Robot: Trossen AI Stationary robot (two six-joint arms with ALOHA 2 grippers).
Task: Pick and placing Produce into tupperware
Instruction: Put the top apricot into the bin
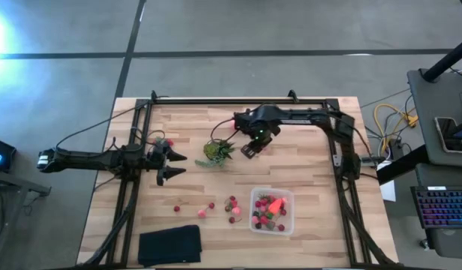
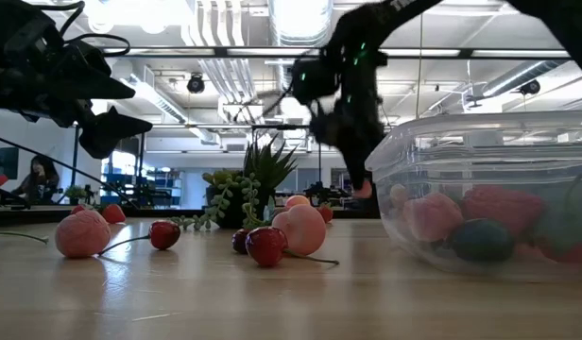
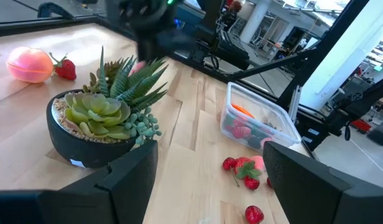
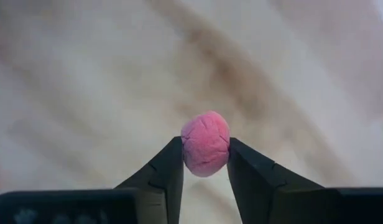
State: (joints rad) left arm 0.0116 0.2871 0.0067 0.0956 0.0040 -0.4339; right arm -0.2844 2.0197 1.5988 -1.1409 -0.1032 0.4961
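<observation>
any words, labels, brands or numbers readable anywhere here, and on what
None can be read.
tupperware: clear plastic, no label or print visible.
black pad: plain, no marking visible.
plant pot: a small pale patch on its side, too small to read.
keyboard and phone on the side desk: too small to read.
right gripper, shut on a pink piece: no marking on either.
</observation>
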